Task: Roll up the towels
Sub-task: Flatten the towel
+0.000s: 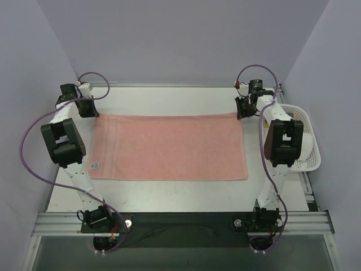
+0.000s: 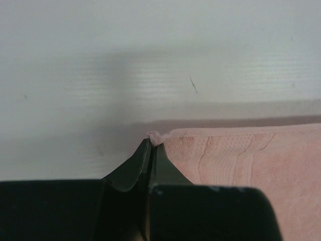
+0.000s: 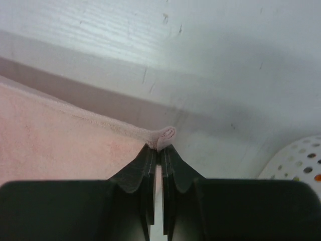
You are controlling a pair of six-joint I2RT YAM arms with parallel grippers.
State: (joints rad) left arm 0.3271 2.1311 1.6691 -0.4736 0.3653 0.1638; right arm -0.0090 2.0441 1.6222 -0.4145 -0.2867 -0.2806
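Note:
A salmon-pink towel [image 1: 169, 147] lies spread flat across the table, long side running left to right, with a small white tag [image 1: 95, 165] near its front left corner. My left gripper [image 1: 92, 113] is at the towel's far left corner. In the left wrist view that gripper [image 2: 152, 143] is shut on a pinch of the pink towel [image 2: 251, 165]. My right gripper [image 1: 241, 114] is at the far right corner. In the right wrist view it [image 3: 159, 148] is shut on a small fold of the towel [image 3: 50, 140], which pokes out past the tips.
A white perforated plastic basket [image 1: 309, 161] stands at the table's right edge, partly behind my right arm, and its rim [image 3: 301, 155] shows in the right wrist view. The enclosure's walls stand close behind and beside the table [image 1: 169, 192].

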